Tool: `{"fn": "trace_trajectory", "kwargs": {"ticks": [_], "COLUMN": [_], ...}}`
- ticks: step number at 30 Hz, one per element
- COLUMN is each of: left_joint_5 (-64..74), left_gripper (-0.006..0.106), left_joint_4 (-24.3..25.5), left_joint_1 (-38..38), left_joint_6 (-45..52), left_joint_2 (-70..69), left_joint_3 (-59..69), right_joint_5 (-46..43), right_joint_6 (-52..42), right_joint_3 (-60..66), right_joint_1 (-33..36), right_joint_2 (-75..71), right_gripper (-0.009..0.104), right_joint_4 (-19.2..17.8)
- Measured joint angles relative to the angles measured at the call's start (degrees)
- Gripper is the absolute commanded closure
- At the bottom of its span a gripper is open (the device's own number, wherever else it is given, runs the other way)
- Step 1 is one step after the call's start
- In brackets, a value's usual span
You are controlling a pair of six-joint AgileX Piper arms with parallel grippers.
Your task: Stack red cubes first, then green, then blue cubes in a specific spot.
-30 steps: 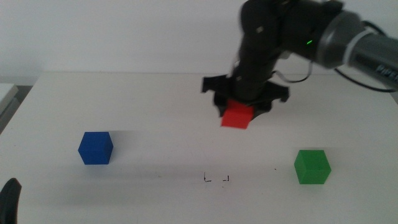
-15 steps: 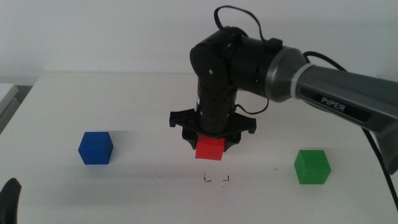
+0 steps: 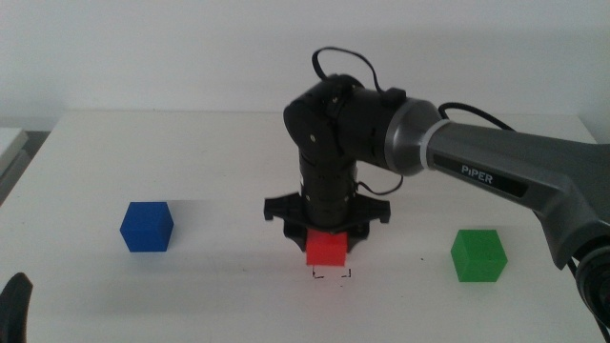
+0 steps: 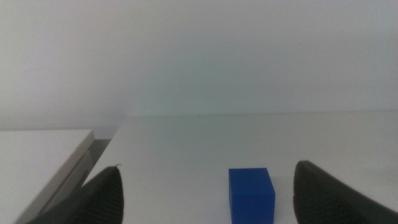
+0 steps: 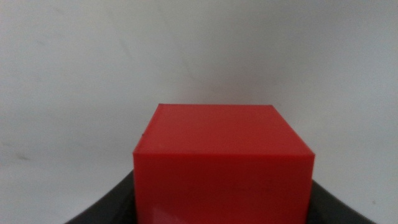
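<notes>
Blue cube (image 3: 146,227) sits at left; your left gripper (image 4: 205,196) waits bottom-left, jaws apart. At center, right gripper (image 3: 327,233) is clamped on the red cube (image 3: 326,249): lower it squarely onto the corner marks (image 3: 332,274). Green cube (image 3: 478,255) waits at right.

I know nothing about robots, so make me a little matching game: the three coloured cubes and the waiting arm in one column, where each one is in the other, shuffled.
Things:
1. red cube
2. green cube
3. blue cube
4. left gripper

Places:
A. alone on the table's right side
B. at the middle view's bottom left corner, open
C. held in the right gripper, just above the small marks
D. alone on the table's left side

Pairs: 1-C, 2-A, 3-D, 4-B
</notes>
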Motion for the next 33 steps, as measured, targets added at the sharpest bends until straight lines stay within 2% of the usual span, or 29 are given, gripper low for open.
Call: {"fn": "trace_trajectory", "kwargs": {"ticks": [8, 33], "left_joint_5": [0.0, 0.0], "left_gripper": [0.007, 0.007], "left_joint_4": [0.0, 0.0], "left_joint_1": [0.0, 0.0], "left_joint_6": [0.0, 0.0], "left_joint_2": [0.0, 0.0], "left_joint_3": [0.0, 0.0], "right_joint_5": [0.2, -4.9], "right_joint_6": [0.1, 1.8], "right_joint_3": [3.8, 4.3], "right_joint_1": [0.0, -0.7], "right_joint_2": [0.0, 1.0], "right_gripper": [0.071, 0.071], "right_joint_4": [-0.1, -1.2]}}
